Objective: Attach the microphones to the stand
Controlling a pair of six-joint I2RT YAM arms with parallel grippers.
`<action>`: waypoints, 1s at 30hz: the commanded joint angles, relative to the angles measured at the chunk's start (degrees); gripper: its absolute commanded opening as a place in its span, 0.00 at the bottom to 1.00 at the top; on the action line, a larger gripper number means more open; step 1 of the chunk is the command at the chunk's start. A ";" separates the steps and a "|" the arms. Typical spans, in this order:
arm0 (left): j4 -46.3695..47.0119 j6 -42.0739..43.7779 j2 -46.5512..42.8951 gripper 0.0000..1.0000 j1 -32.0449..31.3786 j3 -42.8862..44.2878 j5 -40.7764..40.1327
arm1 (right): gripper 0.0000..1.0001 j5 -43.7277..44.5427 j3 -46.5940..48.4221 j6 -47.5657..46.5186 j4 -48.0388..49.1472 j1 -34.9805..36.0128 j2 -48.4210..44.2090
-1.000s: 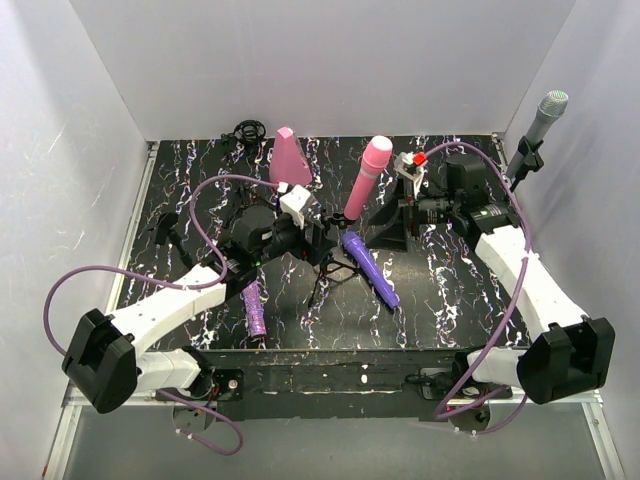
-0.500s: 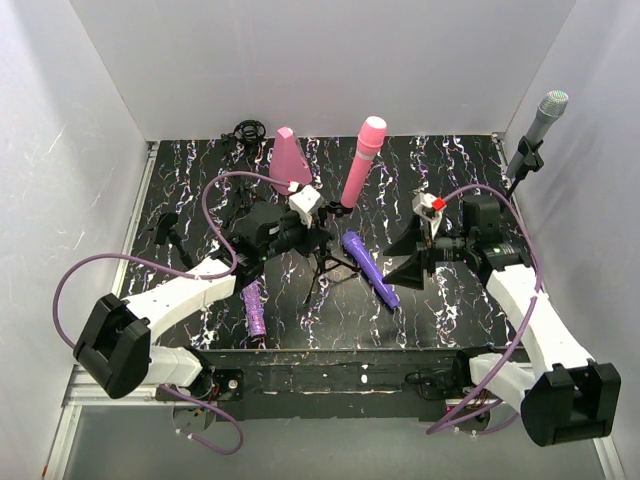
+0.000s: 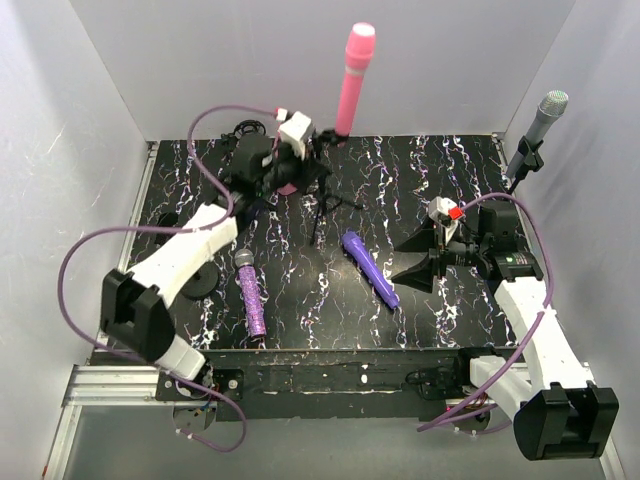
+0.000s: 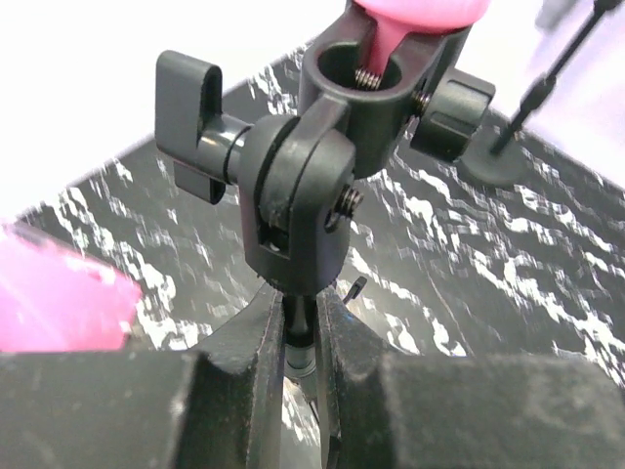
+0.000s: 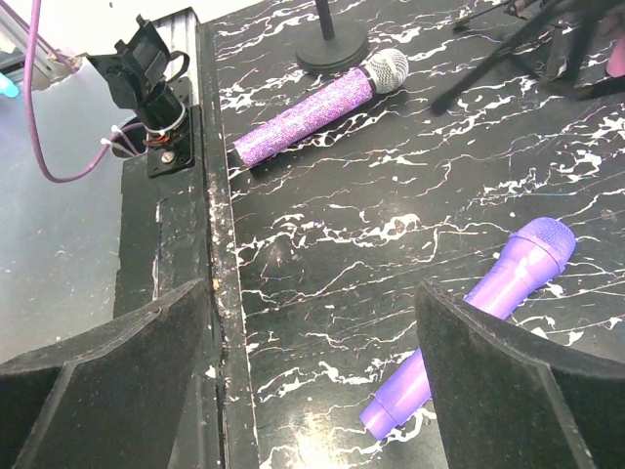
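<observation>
Reads as half done: pink mic [image 3: 353, 75] clipped in stand [image 4: 293, 195], stem pinched by left gripper [image 4: 298, 337], grey mic [image 3: 545, 112] mounted by right wall; glitter mic [image 3: 251, 295] loose on table [image 3: 450, 170] at left, violet mic loose near right gripper [image 3: 418, 257], jaws spread.

Bright, even overhead light; shadows on the glossy black white-veined tabletop [image 3: 450, 180] are faint. Left wrist view: the black tripod microphone stand [image 4: 293, 186] is sharp, the tabletop behind is blurred, and the wall is blown white. Right wrist view: the close black padded fingers [image 5: 98, 381] are soft, with glare by the tabletop's near edge.
</observation>
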 commanded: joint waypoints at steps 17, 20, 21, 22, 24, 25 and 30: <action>10.33 0.71 50.46 0.00 -0.02 52.87 -0.73 | 0.92 0.25 2.12 -6.17 -6.07 -3.19 -1.37; 10.41 0.80 51.00 0.00 -0.11 51.21 -1.44 | 0.92 0.25 2.12 -6.26 -6.07 -3.28 -1.28; 10.76 0.53 50.74 0.00 -0.11 49.89 -1.44 | 0.92 0.33 2.03 -6.35 -5.99 -3.19 -1.20; 11.46 0.27 50.39 0.00 -0.11 48.31 -1.44 | 0.92 0.42 2.03 -6.35 -5.98 -3.28 -1.20; 12.09 0.27 49.60 0.04 -0.11 45.94 -1.44 | 0.92 0.51 1.94 -6.35 -5.98 -3.19 -1.11; 11.91 0.27 49.42 0.07 -0.11 45.14 -1.09 | 0.92 0.51 1.86 -6.35 -5.90 -3.28 -1.11; 10.33 0.44 47.66 0.29 -0.11 42.24 0.84 | 0.92 0.34 1.59 -6.35 -5.55 -3.54 -1.20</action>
